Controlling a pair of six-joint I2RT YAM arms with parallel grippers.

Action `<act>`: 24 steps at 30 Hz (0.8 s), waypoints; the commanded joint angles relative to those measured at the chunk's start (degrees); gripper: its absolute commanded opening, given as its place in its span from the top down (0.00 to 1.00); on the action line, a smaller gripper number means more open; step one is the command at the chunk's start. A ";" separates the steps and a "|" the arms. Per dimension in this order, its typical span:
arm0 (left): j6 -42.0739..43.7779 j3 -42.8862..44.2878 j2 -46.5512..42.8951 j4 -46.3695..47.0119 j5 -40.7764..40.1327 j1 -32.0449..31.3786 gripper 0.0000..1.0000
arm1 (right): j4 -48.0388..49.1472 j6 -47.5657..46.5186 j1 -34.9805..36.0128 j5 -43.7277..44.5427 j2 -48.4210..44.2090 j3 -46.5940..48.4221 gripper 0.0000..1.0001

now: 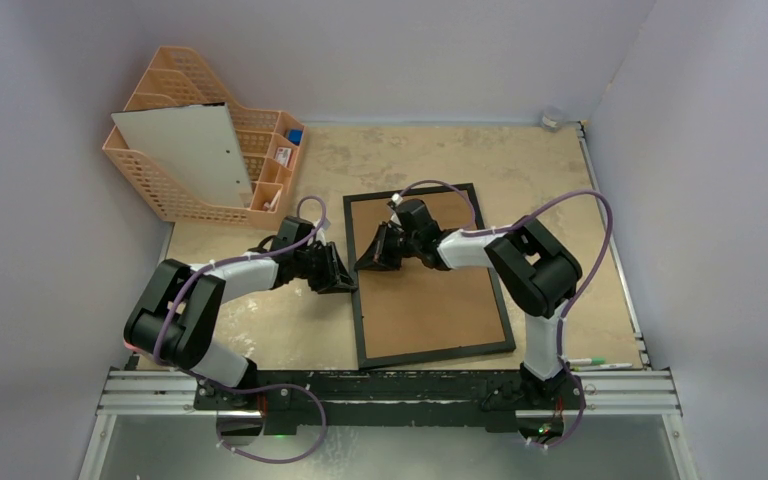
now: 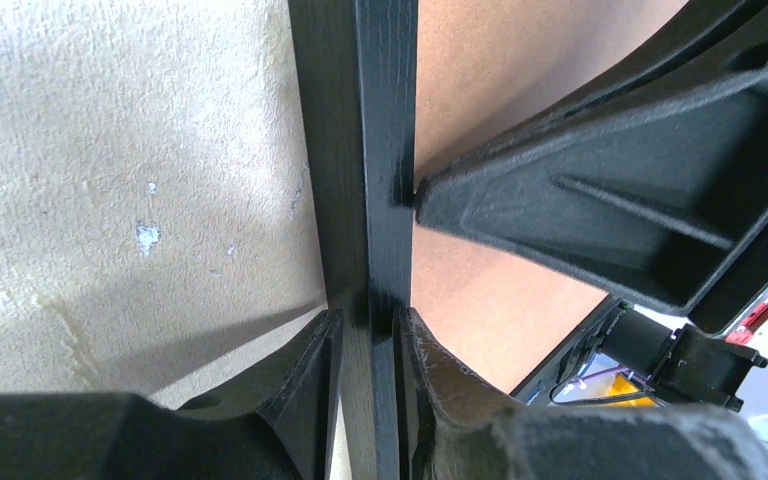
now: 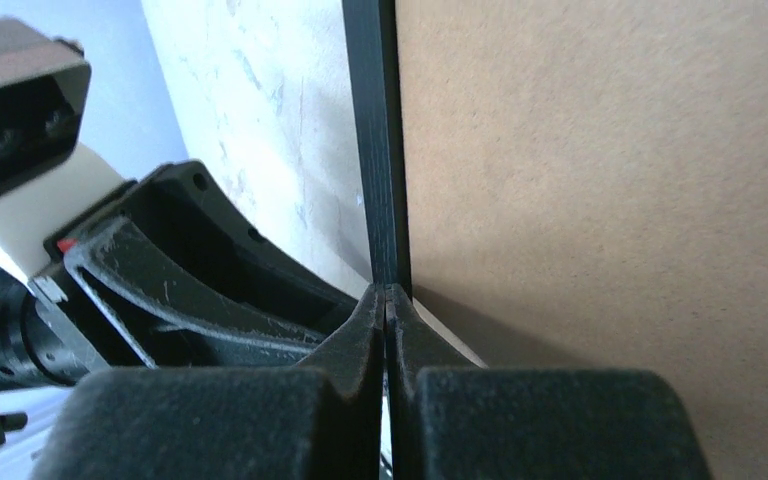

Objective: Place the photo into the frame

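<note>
Desk: Table [image 1: 580,200] view, top camera. Where is the frame?

Operator: I see the frame [image 1: 430,315] lying flat at mid-table, brown back facing up, thin black border all round. An orange basket organiser [image 1: 160,190] stands at the far left corner with a white board [image 1: 195,150] leaning in it.

Desk: And the arms?

Operator: Both of mine meet at the frame's left edge. My left gripper [image 2: 370,325] is partly closed, one finger on each side of the black border, pinching it. My right gripper [image 3: 387,295] reaches in from over the backing, jaws pressed fully together and holding nothing, tips set at the seam where border meets brown board.
</note>
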 commanded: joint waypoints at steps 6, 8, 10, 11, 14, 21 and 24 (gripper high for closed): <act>2.50 -1.45 2.59 -6.39 -7.46 0.34 0.75 | -23.19 -2.86 -1.13 19.33 6.12 1.98 1.00; 2.50 -1.44 2.66 -6.49 -7.64 0.33 0.75 | -24.14 -4.20 -1.06 21.58 6.05 2.58 1.00; 2.50 -1.36 2.80 -6.44 -7.68 0.33 0.75 | -23.68 -4.94 -1.12 20.54 5.41 1.75 1.00; 2.50 -1.37 2.91 -6.41 -7.69 0.33 0.75 | -23.17 -5.31 -1.10 20.13 4.88 1.18 1.00; 2.42 -1.25 3.04 -6.40 -7.69 0.33 0.75 | -20.43 -7.65 -1.06 21.92 3.24 -0.20 1.00; 2.33 -1.09 3.30 -6.27 -7.57 0.33 0.75 | -9.35 -11.78 -1.01 13.07 -4.14 -3.48 1.00; 2.20 -1.10 3.38 -6.20 -7.64 0.33 0.75 | -6.08 -10.24 -1.01 9.16 -5.84 -1.72 0.94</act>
